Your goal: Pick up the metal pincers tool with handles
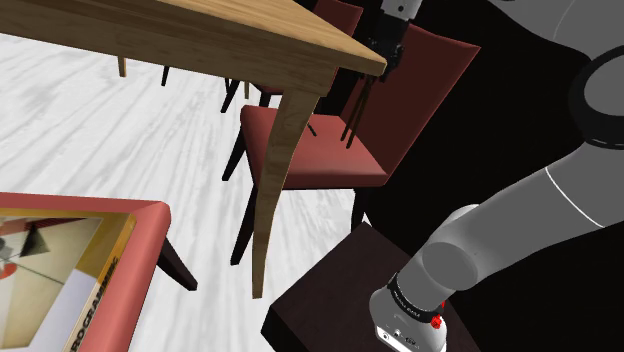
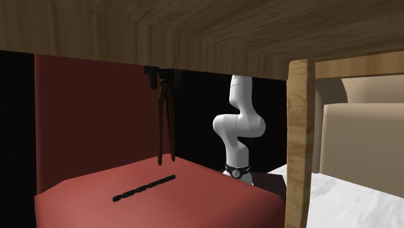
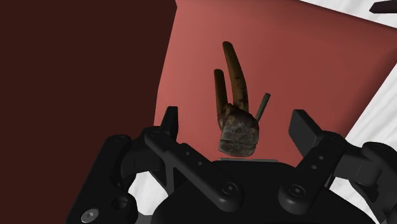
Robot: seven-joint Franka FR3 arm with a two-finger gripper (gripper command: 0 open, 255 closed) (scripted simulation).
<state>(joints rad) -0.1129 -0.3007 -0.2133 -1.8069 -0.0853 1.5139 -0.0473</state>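
1. The claw [image 3: 236,121] hangs released, its fingers [image 3: 169,121] spread either side of the pincers [image 3: 238,129] without touching them.
2. The pincers stand upright with the head in that gap and the handles pointing down at the red chair seat [image 2: 213,201], under the tabletop [image 2: 194,32] edge.
3. I'd judge this the grasping step: clench on the head, then lift.
4. I count one pincers and one drill bit [image 2: 144,188], lying on the seat at seven o'clock of them.
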